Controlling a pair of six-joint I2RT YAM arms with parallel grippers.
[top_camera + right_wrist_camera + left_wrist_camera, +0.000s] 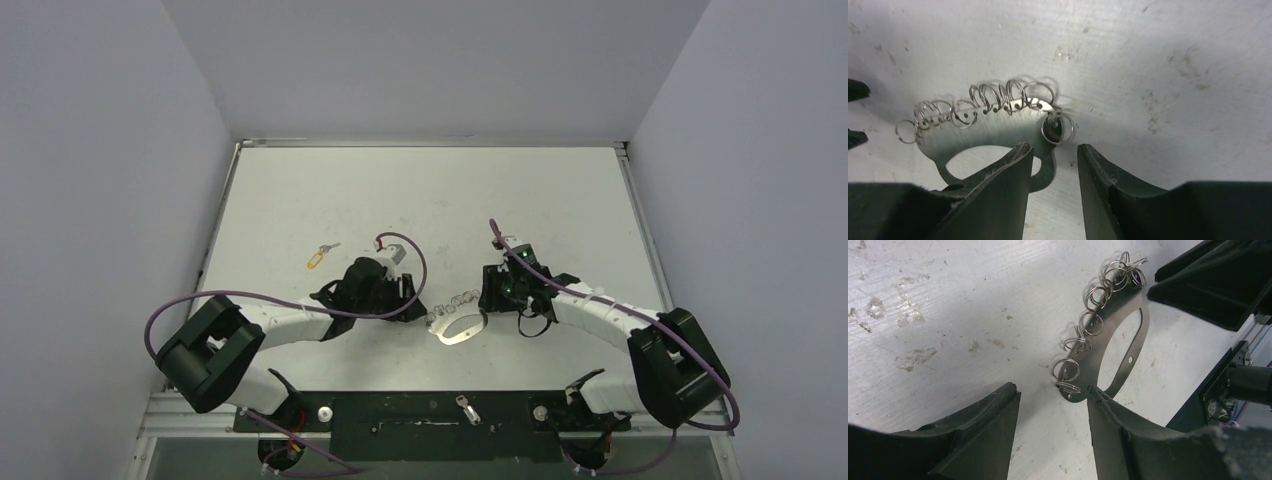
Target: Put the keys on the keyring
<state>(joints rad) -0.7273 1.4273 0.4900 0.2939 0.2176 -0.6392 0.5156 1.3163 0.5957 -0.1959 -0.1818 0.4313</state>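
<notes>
Right gripper parted over keyring, small rings threaded along its edge

You have no text, label, brand, number or sign to read in any of the three views. The yellow tag, left of centre in the top view, is too small for you to tell whether anything is written on it. The keyring, in the middle of both wrist views, shows you only plain metal with small holes.
</notes>
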